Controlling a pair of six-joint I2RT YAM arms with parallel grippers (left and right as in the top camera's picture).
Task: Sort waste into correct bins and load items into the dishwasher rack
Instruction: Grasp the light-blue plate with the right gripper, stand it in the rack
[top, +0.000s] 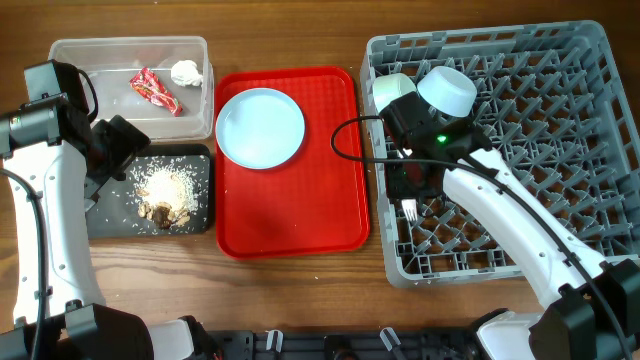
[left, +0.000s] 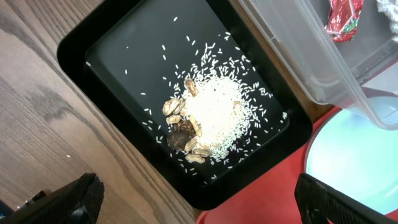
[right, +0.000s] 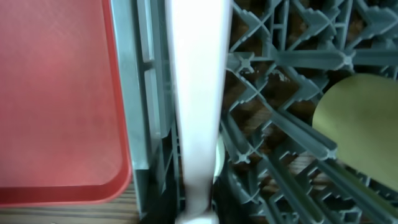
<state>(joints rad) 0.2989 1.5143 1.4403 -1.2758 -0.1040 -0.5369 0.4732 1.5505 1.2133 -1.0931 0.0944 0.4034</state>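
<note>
- The clear plastic container (top: 195, 52) sits at the far left of the tabletop. It holds the red snack wrapper (top: 155, 90) and the crumpled tissue (top: 186, 72), so I take it as the bin for dry rubbish.
- My left claw (left: 211, 204) hovers over the black tray (left: 118, 43) with its fingers spread wide and nothing between them. The rice and brown bits (left: 208, 121) lie heaped mid-tray, straight ahead of the claw and untouched.
- The pale blue plate (top: 260, 127) rests on the red serving tray (top: 300, 220), not yet racked and well apart from both claws.
- My right claw (top: 405, 182) is over the left edge of the dishwasher rack (top: 560, 120).
- In the right wrist view a white utensil handle (right: 196, 93) runs down the middle, just inside the rack wall. The fingertips are blurred at the bottom of the frame, so I cannot tell whether the claw is clamped on it.
- From overhead, white fork tines (top: 410, 210) show just beyond the claw. I judge this is the same piece, going in between pegs.
- The yellow cup (right: 357, 118) sits in the rack just right of the handle.
</note>
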